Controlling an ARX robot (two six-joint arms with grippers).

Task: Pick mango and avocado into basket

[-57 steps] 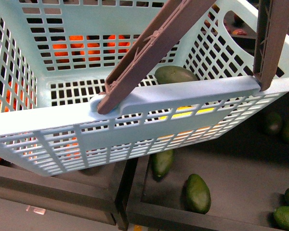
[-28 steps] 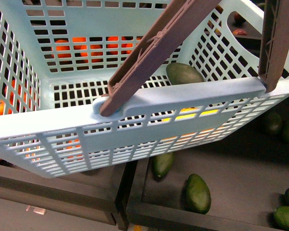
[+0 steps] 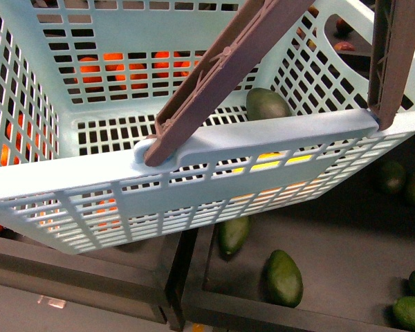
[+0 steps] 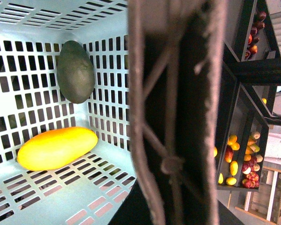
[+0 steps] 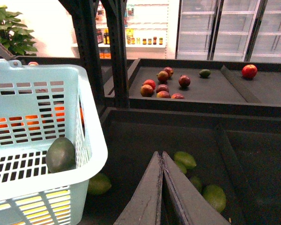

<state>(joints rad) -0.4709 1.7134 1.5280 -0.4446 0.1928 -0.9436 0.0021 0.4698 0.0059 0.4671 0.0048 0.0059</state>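
Inside the basket (image 3: pixel 90 187), the avocado (image 3: pixel 267 104) now lies nearer the right wall (it sat closer to mid-floor a second ago).

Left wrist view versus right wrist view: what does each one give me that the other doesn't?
Only the left wrist view shows the mango whole, lying on the basket floor, plus the grey-brown handle close up, filling much of the picture. Only the right wrist view shows the right gripper with its jaws shut and empty, the loose avocados in the dark bin below it, and the red fruit on the tray behind. Both show the basket with the avocado inside.
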